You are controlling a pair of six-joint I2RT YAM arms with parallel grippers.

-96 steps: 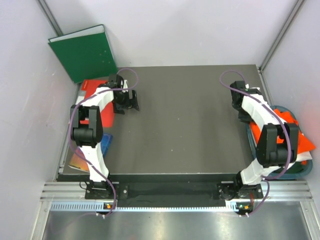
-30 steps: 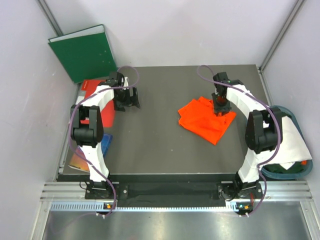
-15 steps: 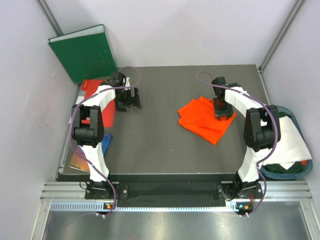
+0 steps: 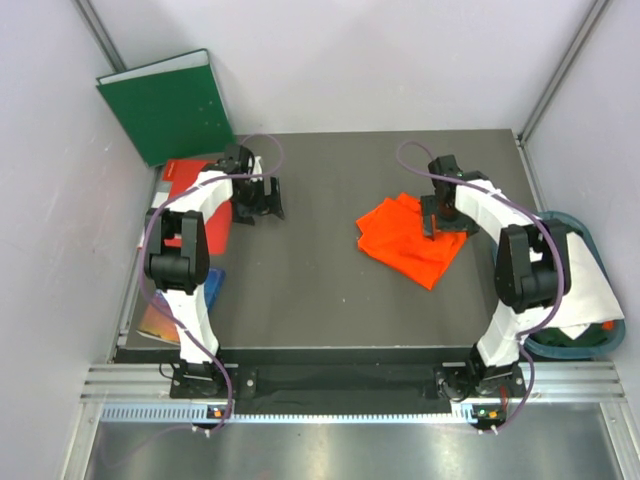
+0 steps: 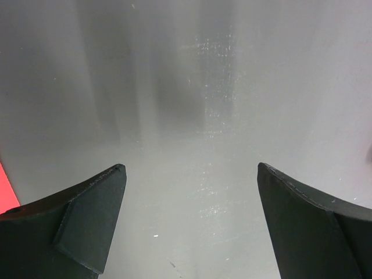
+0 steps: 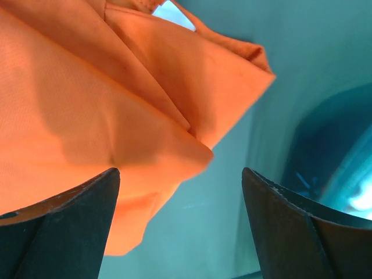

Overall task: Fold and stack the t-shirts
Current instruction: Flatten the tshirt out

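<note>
- What has changed?
- The right gripper (image 6: 180, 171) has spread its jaws since a moment ago. The orange t-shirt (image 4: 405, 245) lies crumpled beneath them, and nothing is held.
- And the left gripper (image 5: 189, 167)?
- Its jaws stand wide too, over bare table (image 4: 330, 290) at the far left, holding nothing.
- The room?
- The table is dark grey and matte, with pale walls (image 4: 380, 60) around it.
- Counts?
- There are at least three shirts. The orange one is on the table's right half. The white t-shirt (image 4: 585, 275) is draped over a teal basket (image 4: 560, 347) off the right edge. One green binder (image 4: 165, 105) and one red folder (image 4: 188, 172) sit at the far left.
- How does the orange one lie?
- It runs roughly diagonally, from far left to near right, with a corner pointing at the near edge.
</note>
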